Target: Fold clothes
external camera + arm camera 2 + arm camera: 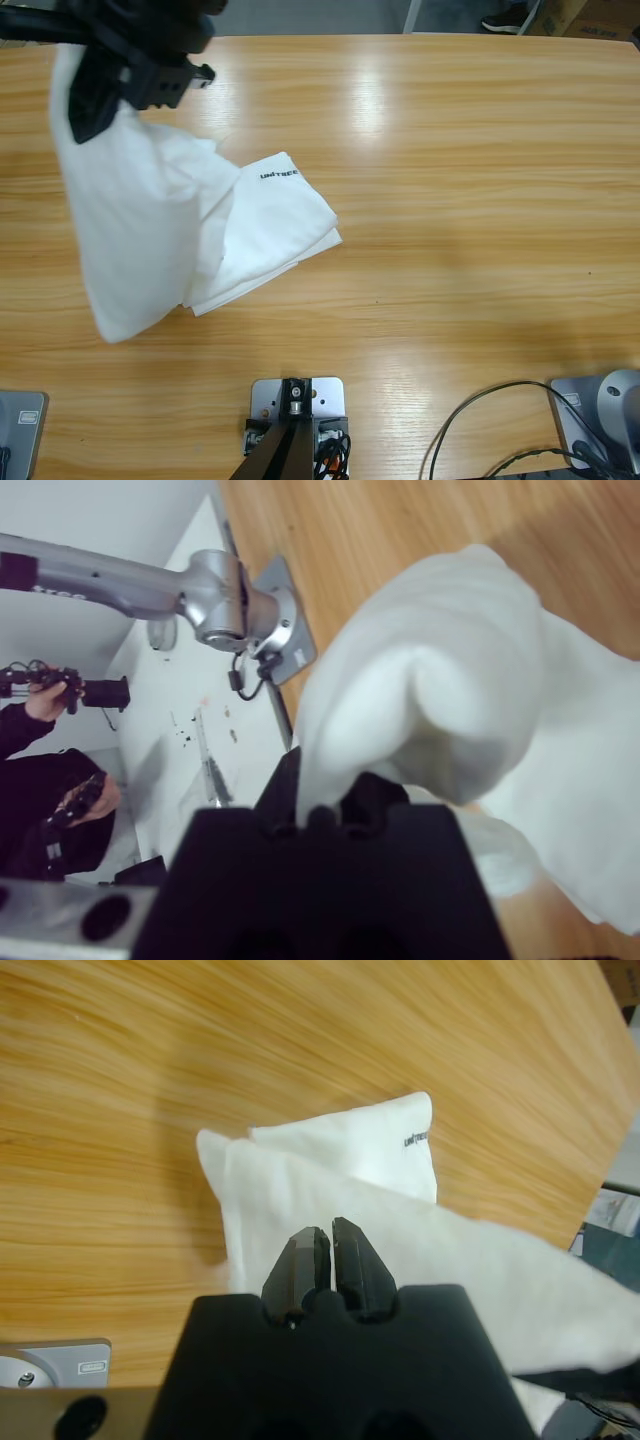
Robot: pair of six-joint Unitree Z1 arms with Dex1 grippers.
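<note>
One white shirt (270,225) with small black chest lettering lies partly folded on the wooden table, left of centre. Its left part (130,230) is lifted and hangs from a black gripper (100,100) at the upper left. In the right wrist view, white fabric (450,700) is bunched in my right gripper (330,800), which is shut on it. My left gripper (325,1260) is shut with nothing between its fingertips. It looks down from well above the lettered fold (390,1150).
Bare wood (480,200) stretches across the middle and right of the table. Black cables (480,430) curl at the front right. The right wrist view shows a silver arm (150,585) beyond the table edge and a person in black (50,810) holding controllers.
</note>
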